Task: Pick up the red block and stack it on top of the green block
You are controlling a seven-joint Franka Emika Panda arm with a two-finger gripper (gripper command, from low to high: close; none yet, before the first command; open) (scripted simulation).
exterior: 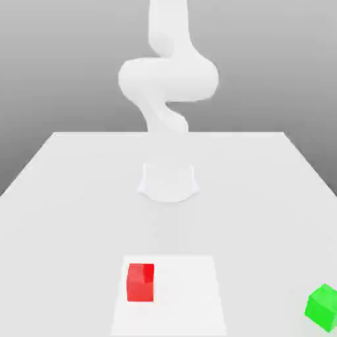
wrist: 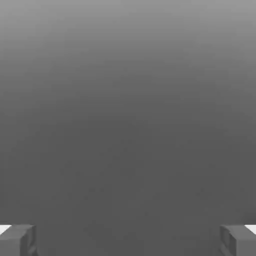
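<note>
The red block (exterior: 140, 282) is a small bright red cube resting on the white table (exterior: 66, 197), near its front edge and a little toward the exterior view's left. The green block (exterior: 324, 306), about the same size, sits on the table at the exterior view's far right, partly cut by the frame edge. In the hand view my gripper (wrist: 128, 241) is open, its two grey fingertips (wrist: 17, 240) far apart with nothing between them and only a plain grey backdrop beyond.
The white arm (exterior: 168, 79) rises from its round base (exterior: 168, 181) at the table's middle and bends upward past the top of the exterior view. A slightly lighter square patch (exterior: 191, 296) on the tabletop lies under the red block.
</note>
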